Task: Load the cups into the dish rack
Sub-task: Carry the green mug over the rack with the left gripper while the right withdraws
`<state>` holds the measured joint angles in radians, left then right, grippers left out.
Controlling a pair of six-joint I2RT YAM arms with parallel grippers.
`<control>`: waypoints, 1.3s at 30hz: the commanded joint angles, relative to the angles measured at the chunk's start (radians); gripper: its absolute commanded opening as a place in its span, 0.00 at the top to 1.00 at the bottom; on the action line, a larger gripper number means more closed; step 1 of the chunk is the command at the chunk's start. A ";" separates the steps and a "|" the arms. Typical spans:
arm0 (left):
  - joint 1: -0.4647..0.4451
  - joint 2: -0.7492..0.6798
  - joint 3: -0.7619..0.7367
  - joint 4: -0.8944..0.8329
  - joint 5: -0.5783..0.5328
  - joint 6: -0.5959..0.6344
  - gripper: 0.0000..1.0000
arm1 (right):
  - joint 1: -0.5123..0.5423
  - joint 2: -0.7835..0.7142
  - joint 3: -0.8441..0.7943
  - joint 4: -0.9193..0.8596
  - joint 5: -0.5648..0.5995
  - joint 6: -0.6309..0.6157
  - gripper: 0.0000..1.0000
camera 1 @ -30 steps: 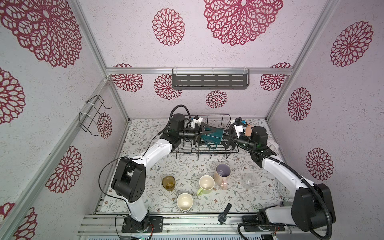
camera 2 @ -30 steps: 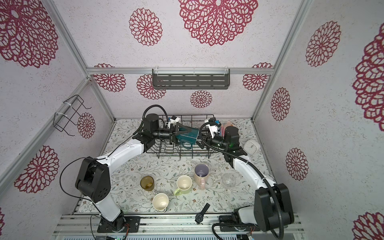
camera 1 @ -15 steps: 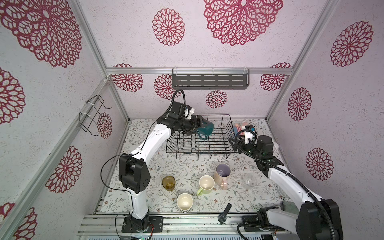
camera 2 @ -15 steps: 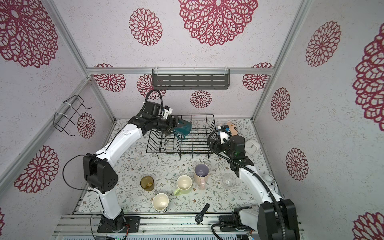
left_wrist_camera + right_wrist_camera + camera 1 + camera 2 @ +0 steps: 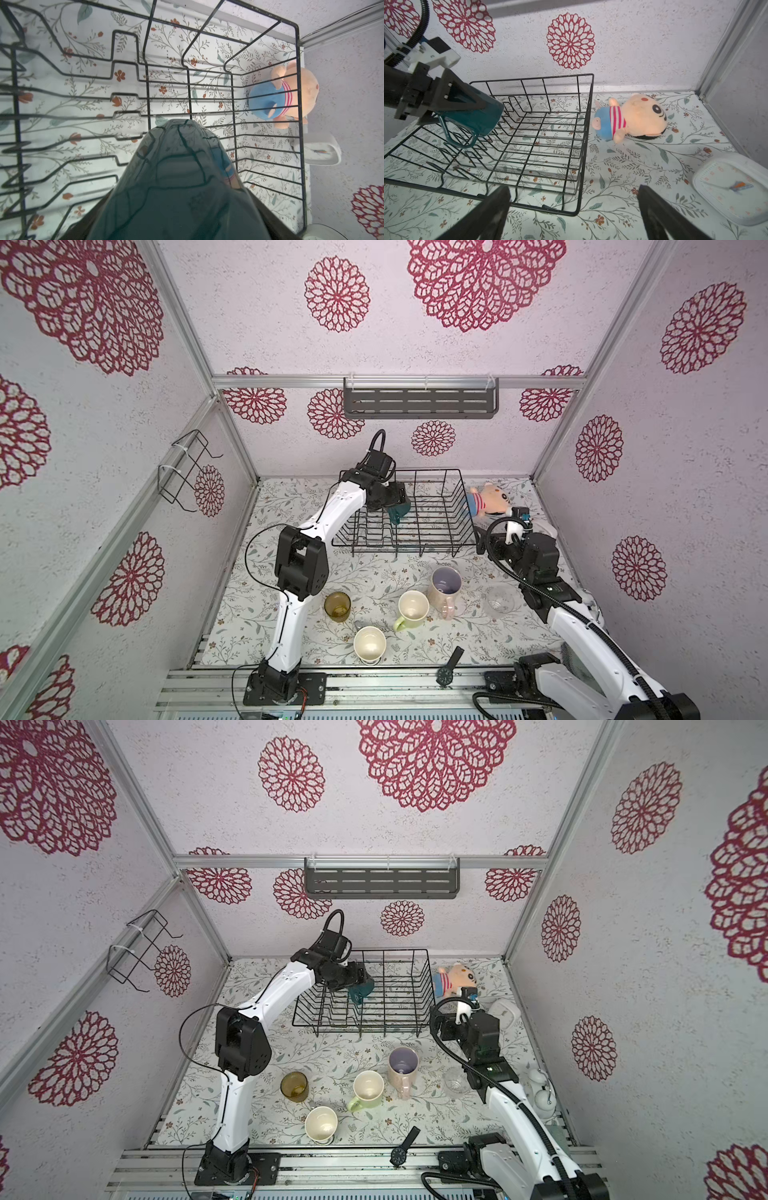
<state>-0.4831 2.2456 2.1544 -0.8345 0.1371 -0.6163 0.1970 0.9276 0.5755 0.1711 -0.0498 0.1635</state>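
Observation:
The black wire dish rack (image 5: pixel 464 506) stands at the back of the table; in both top views nothing rests in it. My left gripper (image 5: pixel 395 501) is shut on the dark teal mug (image 5: pixel 400 513), holding it tilted over the rack's left divider loops with its handle hanging down. The right wrist view shows this mug (image 5: pixel 481 116) above the wires. My right gripper (image 5: pixel 573 196) is open and empty by the rack's near right corner. On the table in front stand the amber tumbler (image 5: pixel 337 605), grey cream-lined cup (image 5: pixel 369 645), yellow-green mug (image 5: pixel 412 608), pink mug (image 5: pixel 445 587) and clear glass (image 5: pixel 500 603).
A plush toy (image 5: pixel 490 499) lies right of the rack, and a white square clock (image 5: pixel 733 187) sits near the right wall. A wristwatch (image 5: pixel 449 668) lies at the front edge. A grey shelf (image 5: pixel 419 400) and a wire bracket (image 5: pixel 187 472) hang on the walls.
My right gripper has let go of the teal mug, opened wide and pulled back to the right, out of the rack. My left gripper has carried the mug toward the rack's back left.

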 commanded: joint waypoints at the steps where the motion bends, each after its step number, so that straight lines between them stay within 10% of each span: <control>1: -0.017 -0.001 0.064 0.046 -0.067 0.056 0.47 | -0.003 0.037 0.053 -0.045 -0.020 0.058 0.01; 8: -0.022 -0.018 0.056 0.054 -0.077 0.059 0.47 | -0.042 0.412 0.410 -0.391 -0.178 0.087 0.34; 17: -0.023 -0.088 -0.009 0.058 -0.102 0.054 0.47 | -0.055 0.665 0.575 -0.484 -0.101 0.013 0.39; 27: -0.027 -0.139 -0.046 0.070 -0.137 0.056 0.47 | -0.033 0.739 0.640 -0.564 -0.239 -0.105 0.81; 39: -0.028 -0.156 -0.050 0.053 -0.200 0.109 0.47 | -0.003 0.746 0.639 -0.602 -0.313 -0.185 0.90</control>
<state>-0.5053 2.1551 2.0857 -0.8299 -0.0315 -0.5396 0.1638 1.6859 1.2079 -0.3981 -0.2775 0.0868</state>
